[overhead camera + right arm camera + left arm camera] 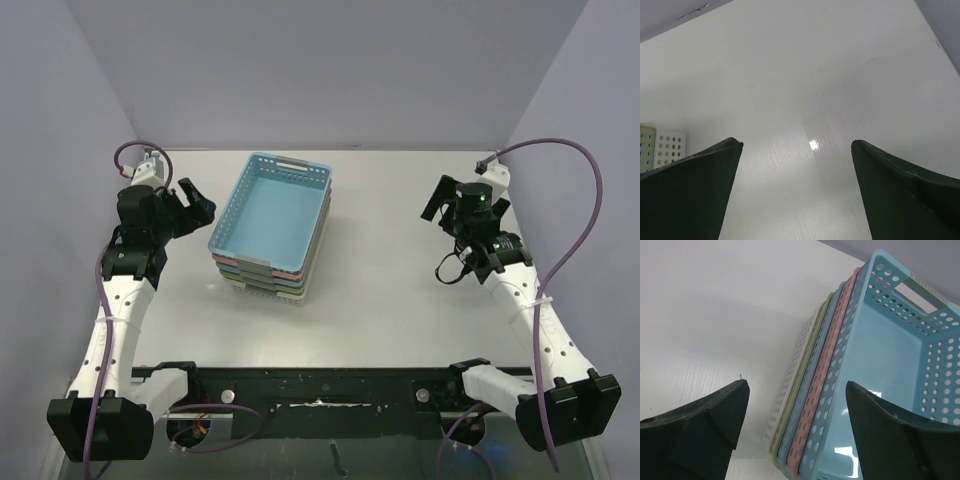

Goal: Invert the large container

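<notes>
The large container is a light blue perforated basket (270, 215). It stands upright with its open side up, on top of a stack of nested baskets (285, 283) in pink, blue, green and white. My left gripper (198, 203) hovers just left of the stack, open and holding nothing. In the left wrist view the blue basket (890, 355) and the stacked rims (812, 390) lie ahead between the fingers of the left gripper (796, 384). My right gripper (440, 215) is open and empty, well off to the right of the stack. The right wrist view shows bare table between the fingers of the right gripper (796, 143).
A corner of the stack's white basket (667, 147) shows at the left edge of the right wrist view. The white table (390, 280) ends in purple walls at the back and both sides. Purple cables (575, 220) loop beside each arm.
</notes>
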